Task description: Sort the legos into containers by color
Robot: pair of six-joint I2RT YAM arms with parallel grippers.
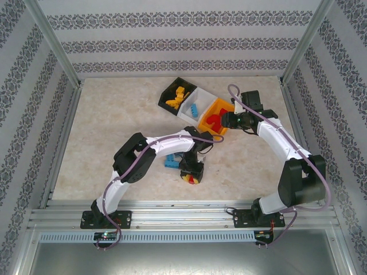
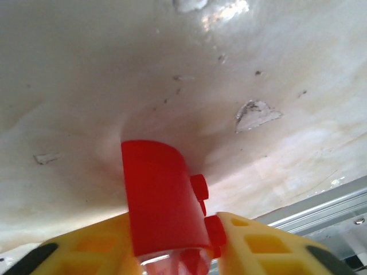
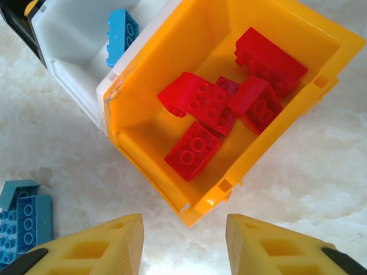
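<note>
Overhead view and close right wrist view share the orange bin (image 3: pixel 195 46).

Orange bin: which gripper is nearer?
Right. The right gripper hangs open just off one corner of the orange bin. The left gripper is out on the table, well short of it, closing on a red brick.

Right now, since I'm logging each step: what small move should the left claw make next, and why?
Probably finish closing, then lift straight up: the left claw is still closing on a red brick that sits on the table, and the orange bin holding the other red bricks is some way off.
</note>
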